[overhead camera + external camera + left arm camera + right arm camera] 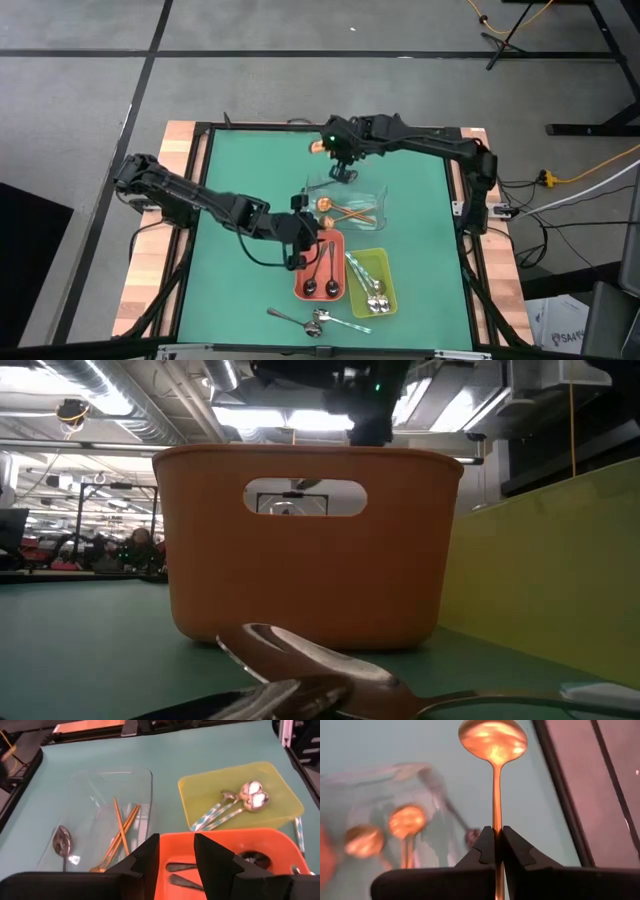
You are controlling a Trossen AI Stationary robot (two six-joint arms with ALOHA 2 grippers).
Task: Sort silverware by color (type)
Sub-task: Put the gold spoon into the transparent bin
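1. Nearest the front edge of the green table [230,180], a few loose utensils, one dark black and the others silver, lie unsorted, just in front of the trays.
2. Behind them stand two trays side by side: the red tray [303,285] with dark black spoons [321,272] in it, and the yellow-green tray [388,272] with shiny silver spoons [368,288].
3. The left tool [176,862] hangs over the far side of the red tray, its fingers a little apart and holding nothing; this arm looks to be waiting.
4. Farther back sits the clear tray [378,198], where copper-gold pieces [345,209] lie; the left wrist view also shows a darker spoon [62,841] in that tray, which may be misplaced, though its finish is hard to judge.
5. Farthest off, the right tool [497,845] is clamped tight on the handle of a copper-gold spoon [493,740], carried in the air above the table just beyond the clear tray's far side.
6. The step in hand appears to be delivering this copper piece to its group. The next move calls for bringing the spoon over the clear tray, lowering it clear of the rim, and then releasing it among the matching pieces.
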